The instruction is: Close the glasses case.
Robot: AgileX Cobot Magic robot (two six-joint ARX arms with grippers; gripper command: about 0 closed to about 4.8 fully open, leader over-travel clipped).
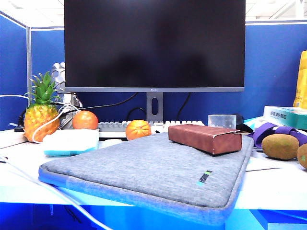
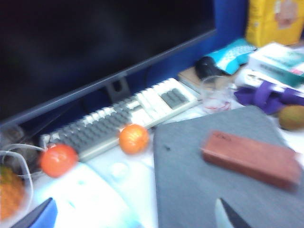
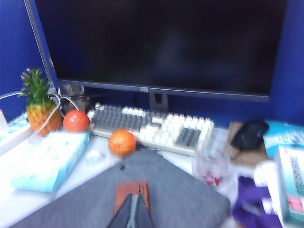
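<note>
Exterior view, closed glasses case (image 1: 205, 137) on grey sleeve (image 1: 144, 172), left fingers (image 2: 228, 216) spread, right fingers (image 3: 132, 213) together.

Blue partition walls (image 1: 273, 67), dark monitor (image 1: 153, 43), white desk (image 1: 268, 189).

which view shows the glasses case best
The exterior view: the glasses case lies sharp and whole on the grey sleeve, flap down. The left wrist view shows it whole but blurred. In the right wrist view only one end shows behind the right gripper.
</note>
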